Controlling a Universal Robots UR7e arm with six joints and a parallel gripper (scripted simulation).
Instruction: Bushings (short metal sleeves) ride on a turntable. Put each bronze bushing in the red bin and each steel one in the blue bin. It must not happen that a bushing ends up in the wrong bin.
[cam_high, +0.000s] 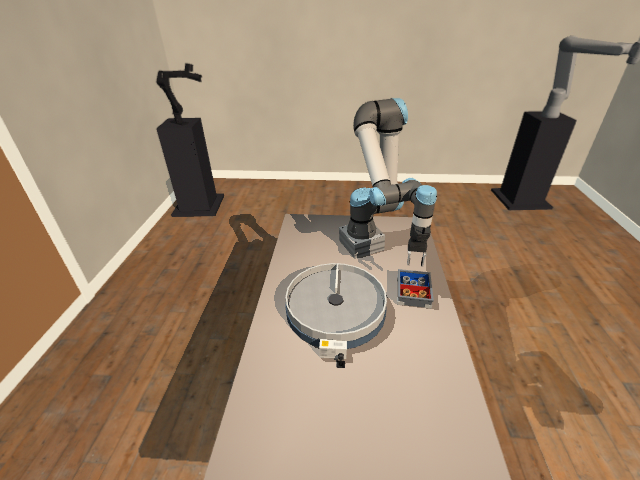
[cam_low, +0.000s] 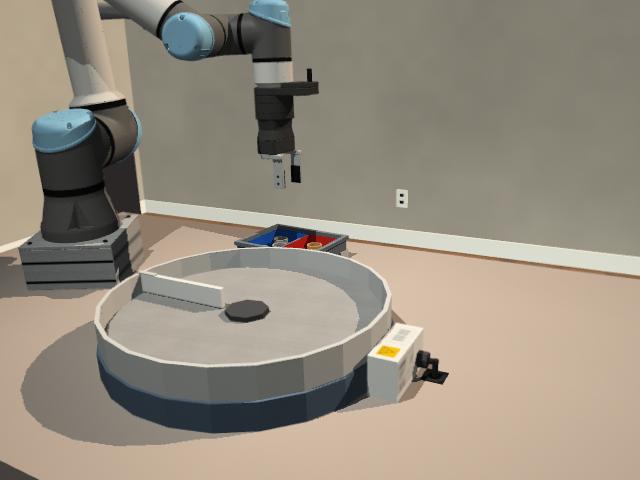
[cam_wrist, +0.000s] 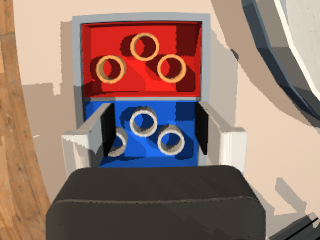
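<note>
My gripper is open and empty, high above the two-part tray, over the blue half in the wrist view. The red bin holds three upright bronze bushings, one at the top, one at the left and one at the right. The blue bin holds three steel bushings, one in the middle, one at the right and one partly hidden by the left finger. No bushing shows on the turntable.
The turntable has a raised rim, a white straight guide and a dark hub. A white box stands against its outer side. The arm's base block stands behind it.
</note>
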